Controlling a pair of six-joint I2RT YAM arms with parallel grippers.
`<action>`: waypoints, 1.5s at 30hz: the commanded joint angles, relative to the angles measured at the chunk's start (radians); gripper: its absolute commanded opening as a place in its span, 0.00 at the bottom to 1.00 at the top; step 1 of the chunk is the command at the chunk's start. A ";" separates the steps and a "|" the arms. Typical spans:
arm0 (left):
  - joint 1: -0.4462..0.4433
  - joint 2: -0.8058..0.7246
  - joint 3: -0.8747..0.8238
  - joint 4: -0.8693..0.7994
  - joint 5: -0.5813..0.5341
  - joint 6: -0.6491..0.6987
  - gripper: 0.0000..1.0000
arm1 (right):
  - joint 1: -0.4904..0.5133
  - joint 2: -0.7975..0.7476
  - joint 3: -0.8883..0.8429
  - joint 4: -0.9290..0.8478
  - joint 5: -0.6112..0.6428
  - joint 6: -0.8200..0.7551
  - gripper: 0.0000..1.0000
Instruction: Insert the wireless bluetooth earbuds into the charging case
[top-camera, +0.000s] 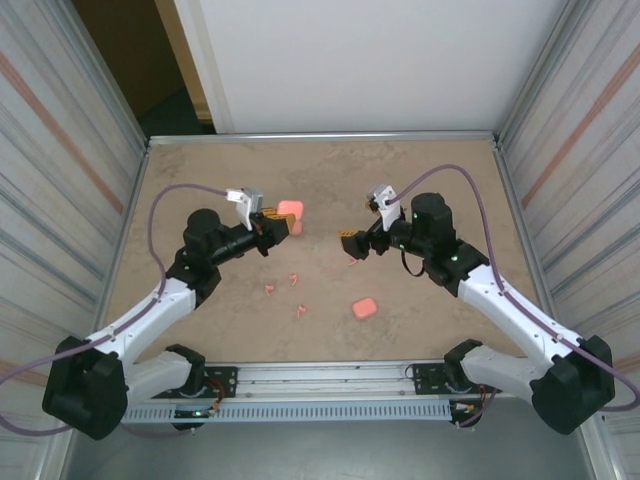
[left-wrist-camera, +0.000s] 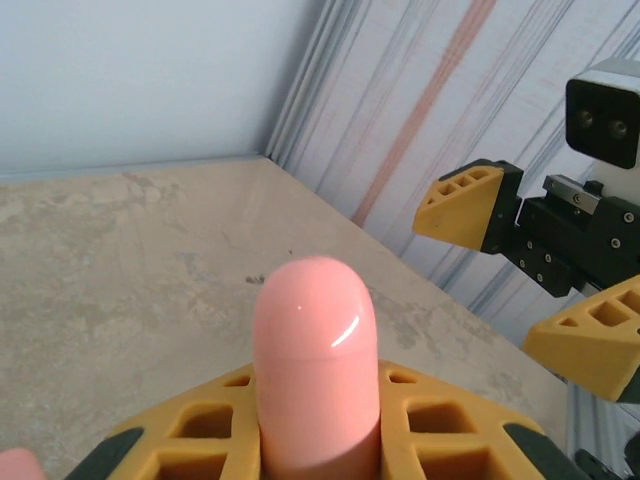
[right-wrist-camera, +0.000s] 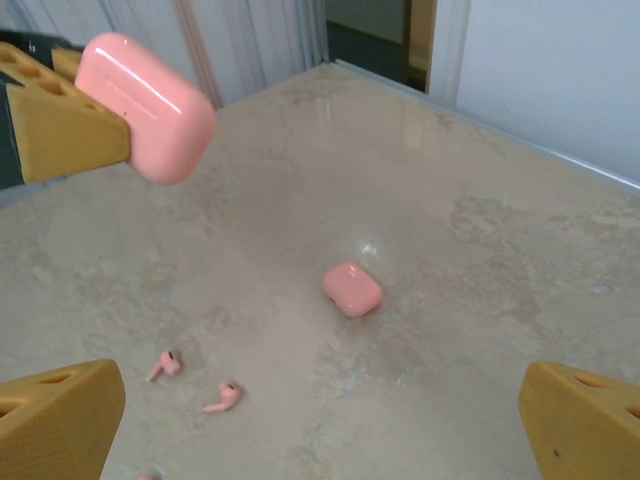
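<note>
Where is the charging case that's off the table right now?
In the top view the charging case is left of centre, clamped in the left hand above the table, facing the open right hand; loose earbuds lie nearer the bases.

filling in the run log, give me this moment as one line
left gripper: shut on charging case, off table | right gripper: open, empty | earbuds: loose on table

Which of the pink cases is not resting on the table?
The pink case clamped in the left claw, raised in the air. The other case lies on the table, with no claw touching it.
</note>
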 joint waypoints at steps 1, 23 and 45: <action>0.010 -0.039 -0.035 0.138 -0.050 0.025 0.00 | -0.038 -0.026 -0.039 0.110 -0.080 0.122 0.99; 0.011 -0.060 -0.276 0.623 -0.067 0.044 0.00 | -0.040 0.174 -0.044 0.612 -0.365 0.550 1.00; 0.008 -0.034 -0.307 0.759 -0.023 0.027 0.00 | 0.033 0.331 0.041 0.800 -0.364 0.670 1.00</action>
